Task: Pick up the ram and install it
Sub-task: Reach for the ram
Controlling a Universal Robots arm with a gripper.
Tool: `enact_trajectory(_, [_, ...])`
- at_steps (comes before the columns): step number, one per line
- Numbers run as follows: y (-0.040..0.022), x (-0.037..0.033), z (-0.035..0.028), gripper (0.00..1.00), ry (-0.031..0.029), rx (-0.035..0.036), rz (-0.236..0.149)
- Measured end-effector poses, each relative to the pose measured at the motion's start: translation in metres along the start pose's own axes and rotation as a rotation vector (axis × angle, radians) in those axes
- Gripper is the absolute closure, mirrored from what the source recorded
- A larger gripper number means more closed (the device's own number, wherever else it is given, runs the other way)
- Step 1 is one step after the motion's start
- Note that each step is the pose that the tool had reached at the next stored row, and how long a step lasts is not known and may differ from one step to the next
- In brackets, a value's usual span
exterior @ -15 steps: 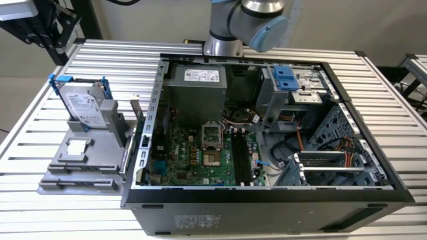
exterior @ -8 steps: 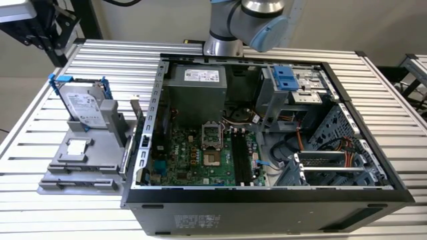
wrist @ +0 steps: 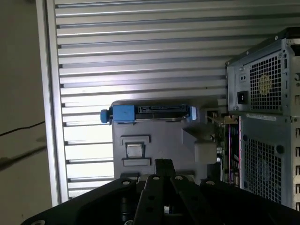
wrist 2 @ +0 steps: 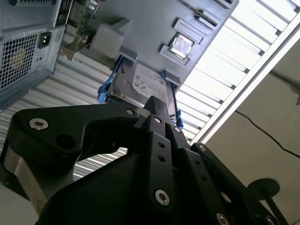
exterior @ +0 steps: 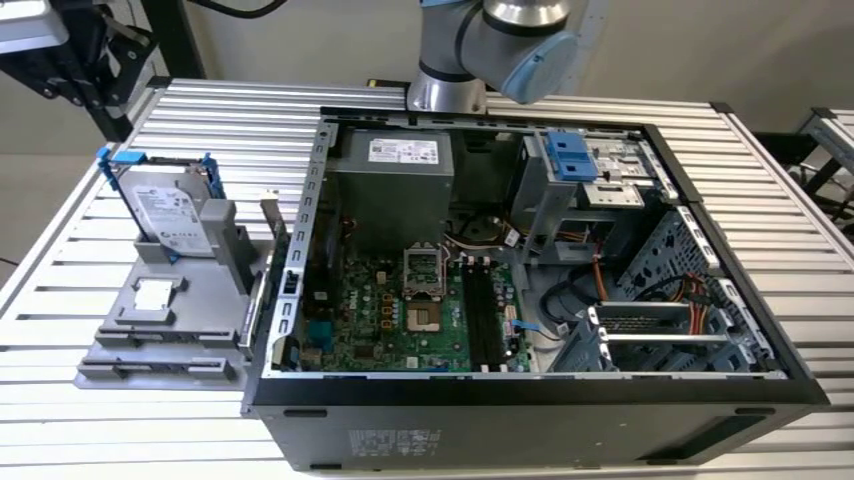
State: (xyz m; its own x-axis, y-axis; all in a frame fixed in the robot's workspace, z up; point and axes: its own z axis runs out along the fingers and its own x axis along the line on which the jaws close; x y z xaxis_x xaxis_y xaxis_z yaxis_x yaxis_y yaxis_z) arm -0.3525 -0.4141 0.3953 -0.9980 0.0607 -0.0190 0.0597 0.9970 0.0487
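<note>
An expansion card with a metal bracket is standing on edge at the grey fixture's side, close against the open computer case (exterior: 287, 300). My gripper (wrist 2: 157, 107) hangs high above that fixture. Its black fingers are shut, with nothing between them, and they point down at the fixture in both wrist views. In the first wrist view the gripper (wrist: 163, 164) sits over the fixture's near edge. The long black motherboard slots (exterior: 486, 318) lie inside the case, right of the processor socket.
The grey fixture (exterior: 160, 330) on the slatted table also carries a silver hard drive in a blue-handled frame (exterior: 171, 212) and a square chip (exterior: 155, 292). The arm's base (exterior: 447, 92) stands behind the case. The power supply (exterior: 390, 180) and drive cages (exterior: 667, 340) crowd the case.
</note>
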Motion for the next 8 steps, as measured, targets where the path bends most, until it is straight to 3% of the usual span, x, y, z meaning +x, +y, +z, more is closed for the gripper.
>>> enact_trajectory(8, [-0.0039,-0.0003,-0.0002,1.0,0.0013,-0.0005,-0.025])
